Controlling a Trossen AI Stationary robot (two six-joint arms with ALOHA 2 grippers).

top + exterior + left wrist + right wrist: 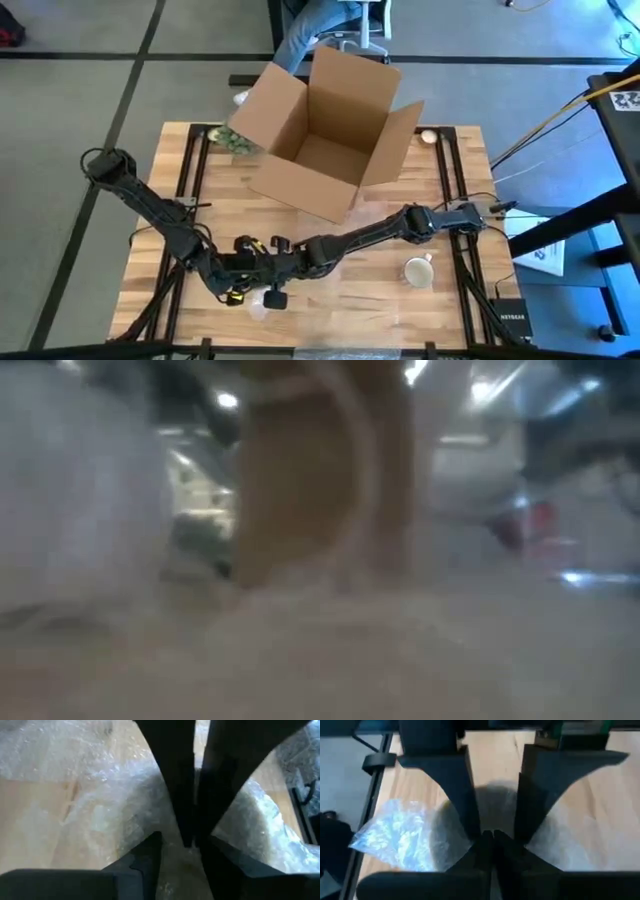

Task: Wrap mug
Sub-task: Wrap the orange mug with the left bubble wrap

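Your robot has two black arms made of long thin tubes with round knobby joints. The left hand [243, 283] has small yellow marks near it. The right hand [268, 270] is black too. Up close, your left fingers [172, 780] are flat, dark blades, wide above and narrow at the tips.

A pale mug [418, 271] stands upright beside clear bubble wrap [330, 285].

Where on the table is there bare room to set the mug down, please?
Bare wood lies right of the mug, and left of the cardboard box. The front centre is crowded: left gripper and right gripper meet over bubble wrap.
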